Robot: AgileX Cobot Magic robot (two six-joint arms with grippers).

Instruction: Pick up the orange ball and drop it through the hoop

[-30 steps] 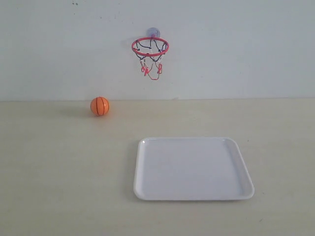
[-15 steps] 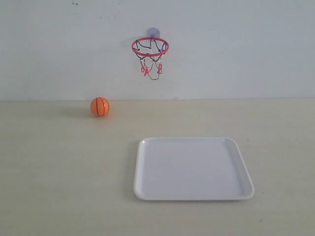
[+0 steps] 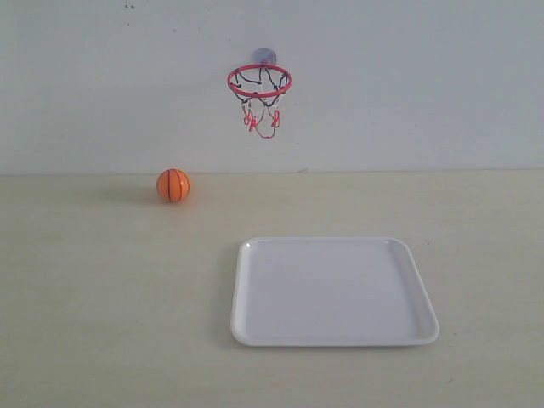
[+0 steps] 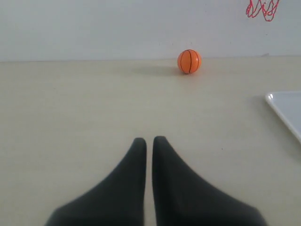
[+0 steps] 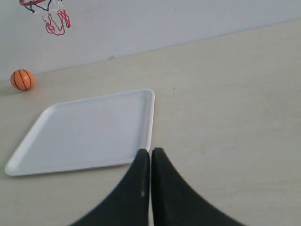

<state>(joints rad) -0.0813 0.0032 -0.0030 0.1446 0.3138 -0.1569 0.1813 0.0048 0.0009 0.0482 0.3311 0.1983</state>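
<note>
Orange ball on the table by the wall, both claws pinched shut with nothing in them.

The beige table (image 3: 102,323) runs back to a pale wall (image 3: 425,85), with a white tray (image 3: 331,293) lying flat near its front edge. The left gripper (image 4: 149,141) and right gripper (image 5: 150,151) each show dark fingers pressed almost together, gripping nothing, the right one well above the table. The hoop (image 3: 260,106) hangs on the wall above the tray's far left side. The orange ball (image 3: 172,185) sits on the table close to the wall, lower than the hoop and to its left, well apart from tray and grippers.
</note>
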